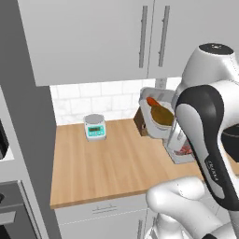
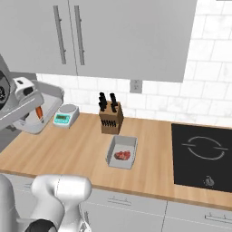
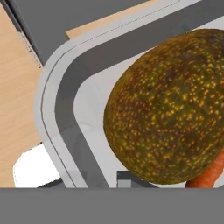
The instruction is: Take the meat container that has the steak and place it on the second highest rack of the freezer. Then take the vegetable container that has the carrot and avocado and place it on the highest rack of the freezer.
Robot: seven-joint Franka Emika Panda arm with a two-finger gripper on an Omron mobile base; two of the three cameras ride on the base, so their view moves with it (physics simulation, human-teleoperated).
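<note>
The vegetable container (image 1: 150,122) hangs tilted above the counter, carrying the orange carrot (image 1: 151,101) and the olive-brown avocado (image 1: 162,115). My gripper (image 2: 31,98) is shut on its rim, mostly hidden by the arm. In the hand view the avocado (image 3: 168,107) looms close, with the carrot (image 3: 209,175) beneath it and the pale container rim (image 3: 57,87) curving around them. The meat container (image 2: 122,152) sits on the wooden counter (image 2: 81,149) with the pinkish steak (image 2: 122,156) inside, also seen as the steak container (image 1: 179,156) beside my arm. The freezer is out of view.
A teal kitchen scale (image 1: 95,126) stands at the back of the counter, and a knife block (image 2: 111,118) stands behind the meat container. A black cooktop (image 2: 204,154) lies to the right. Grey wall cabinets (image 2: 118,36) hang overhead. A dark oven front (image 1: 9,205) is at far left.
</note>
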